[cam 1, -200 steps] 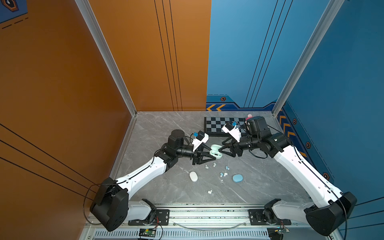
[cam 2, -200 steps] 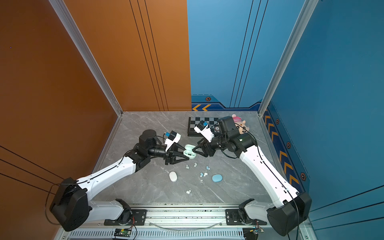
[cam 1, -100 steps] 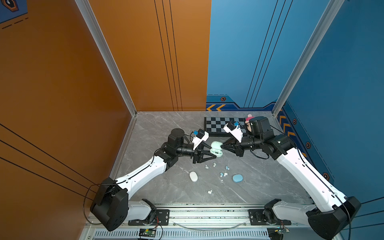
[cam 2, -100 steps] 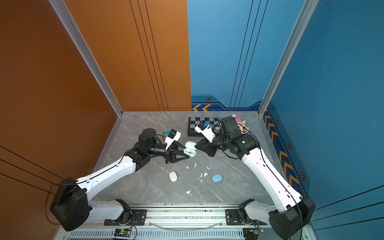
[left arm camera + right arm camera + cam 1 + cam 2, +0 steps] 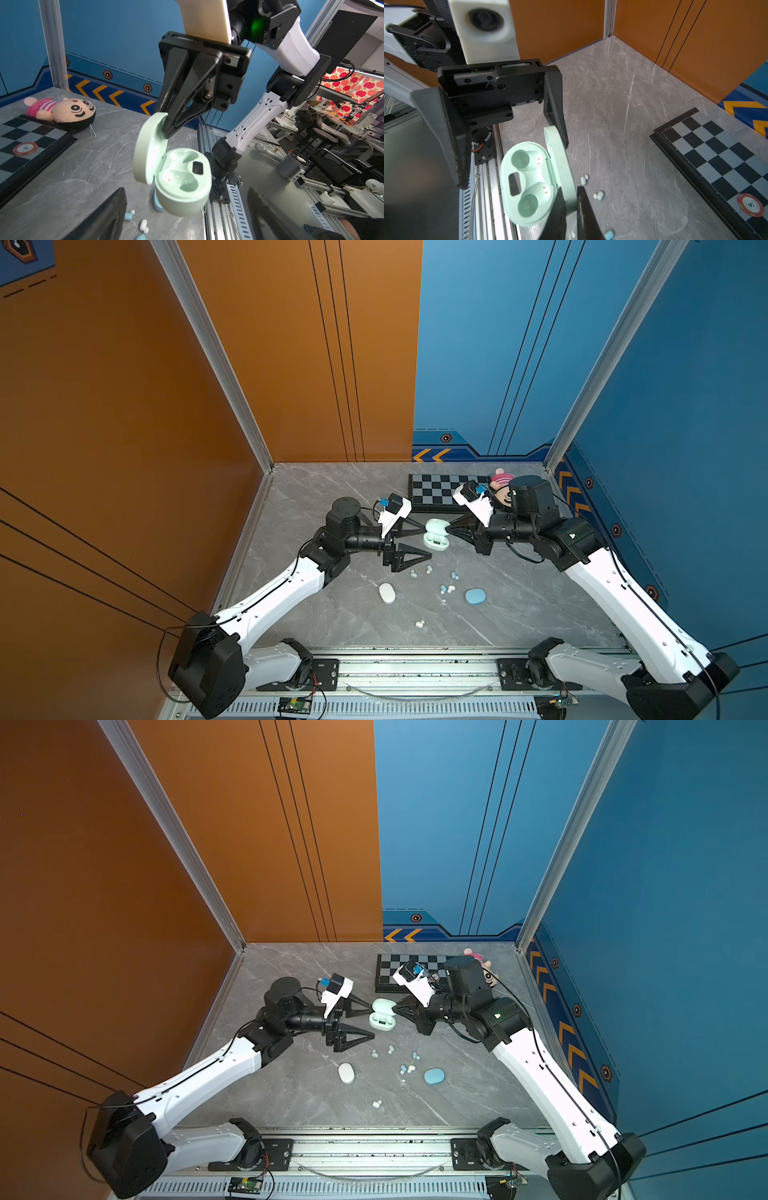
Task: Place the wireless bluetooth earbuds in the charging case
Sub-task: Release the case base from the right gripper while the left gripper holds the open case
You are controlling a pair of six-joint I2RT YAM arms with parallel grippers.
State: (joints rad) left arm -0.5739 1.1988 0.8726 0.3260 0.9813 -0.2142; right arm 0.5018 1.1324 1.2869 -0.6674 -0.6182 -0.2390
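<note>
Nearest the front rail (image 5: 415,668), a white pair of the wireless bluetooth earbuds (image 5: 419,623) lies loose on the grey marble surface (image 5: 332,489). A little farther in sit a closed white case (image 5: 387,593) and a closed blue case (image 5: 475,596), with the blue buds (image 5: 446,588) between them and the mint buds (image 5: 429,569) just beyond; none is in a case yet. Past these comes the change of the last second. The right hand (image 5: 167,124), half spread a moment ago, has clamped together on the raised lid of the mint charging case (image 5: 436,536). The left hand (image 5: 427,541), which had been closed on the case's body, has sprung wide apart and now only straddles it. In the wrist views the case seems to hang by its lid clear of the surface, both wells empty. That reads as a finished handover: the right arm steadies the open case, and the left is free to go down for a mint bud, probably the next step. Behind the hands lie a chessboard (image 5: 440,489) bearing a red poker chip (image 5: 750,204), and a pink plush doll (image 5: 62,110) at its far edge. The surface ends at an orange wall (image 5: 291,364) on the left and a blue wall (image 5: 498,344) on the right.
</note>
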